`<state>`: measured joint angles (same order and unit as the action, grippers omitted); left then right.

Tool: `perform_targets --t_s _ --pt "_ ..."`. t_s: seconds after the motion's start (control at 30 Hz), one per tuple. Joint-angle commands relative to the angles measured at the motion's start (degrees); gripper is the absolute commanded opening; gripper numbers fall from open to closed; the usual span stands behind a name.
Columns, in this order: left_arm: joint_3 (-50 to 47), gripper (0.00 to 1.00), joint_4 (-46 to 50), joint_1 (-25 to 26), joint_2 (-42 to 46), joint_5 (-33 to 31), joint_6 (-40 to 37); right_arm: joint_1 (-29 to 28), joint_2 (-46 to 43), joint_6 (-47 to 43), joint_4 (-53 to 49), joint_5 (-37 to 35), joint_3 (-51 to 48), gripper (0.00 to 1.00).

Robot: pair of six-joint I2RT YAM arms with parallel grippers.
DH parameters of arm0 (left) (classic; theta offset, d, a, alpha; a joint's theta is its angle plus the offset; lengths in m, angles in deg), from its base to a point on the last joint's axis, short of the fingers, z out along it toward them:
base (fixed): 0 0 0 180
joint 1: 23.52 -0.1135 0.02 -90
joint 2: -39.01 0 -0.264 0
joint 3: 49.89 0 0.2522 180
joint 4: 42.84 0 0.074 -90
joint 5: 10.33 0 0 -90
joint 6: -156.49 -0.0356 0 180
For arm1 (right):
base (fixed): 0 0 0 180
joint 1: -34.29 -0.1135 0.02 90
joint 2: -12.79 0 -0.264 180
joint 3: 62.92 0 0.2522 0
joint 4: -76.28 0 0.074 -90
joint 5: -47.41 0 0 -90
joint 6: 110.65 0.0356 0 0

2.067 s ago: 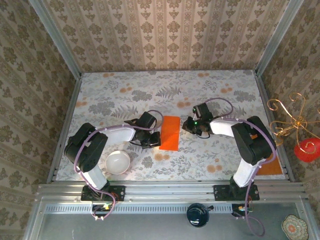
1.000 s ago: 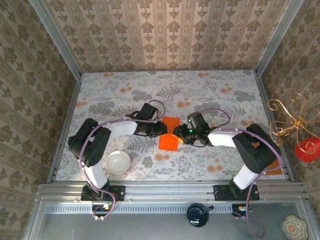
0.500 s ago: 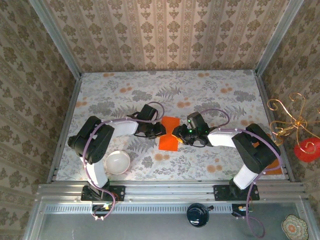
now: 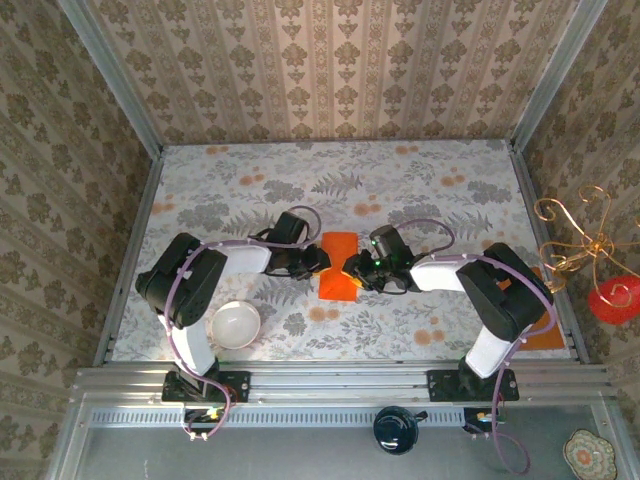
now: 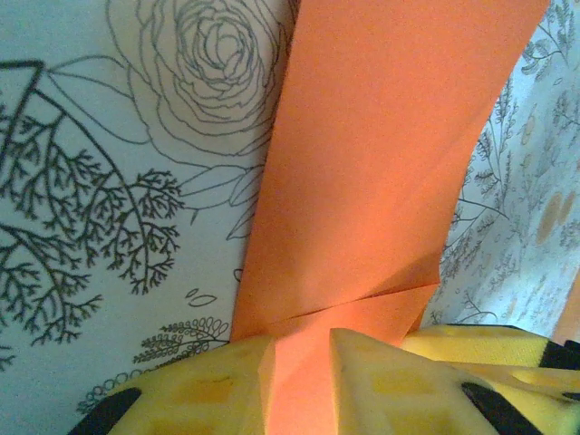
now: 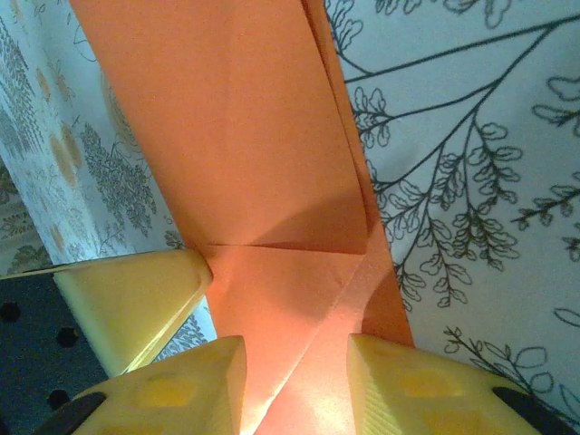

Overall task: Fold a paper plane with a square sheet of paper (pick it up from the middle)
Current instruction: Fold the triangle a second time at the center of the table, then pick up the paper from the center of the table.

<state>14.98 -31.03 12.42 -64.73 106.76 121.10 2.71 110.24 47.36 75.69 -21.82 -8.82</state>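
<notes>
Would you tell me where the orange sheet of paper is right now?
In the top view the orange sheet of paper lies mid-table between the left gripper and right gripper.

**Paper cropped at both wrists, grip unclear**

In the left wrist view the paper [image 5: 362, 181] runs off the top edge ahead of the left fingers [image 5: 208, 385] and off the bottom edge between them, where the fingers are cut off too. The right wrist view crops it likewise around the right fingers [image 6: 163, 399]. From above, both pairs cover its side edges. Whether they pinch it is too small to tell.
</notes>
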Motion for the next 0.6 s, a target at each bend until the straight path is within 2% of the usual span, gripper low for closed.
perform_targets --t_s 0.0,0.57 --pt "-2.23 0.26 -0.54 -0.41 -0.08 0.63 2.43 -0.33 1.07 1.16 -1.51 -2.02 1.57 0.36" --pt "-3.08 0.26 -1.56 -0.79 0.47 1.55 3.04 -0.77 1.63 0.95 3.66 -0.14 1.72 0.32"
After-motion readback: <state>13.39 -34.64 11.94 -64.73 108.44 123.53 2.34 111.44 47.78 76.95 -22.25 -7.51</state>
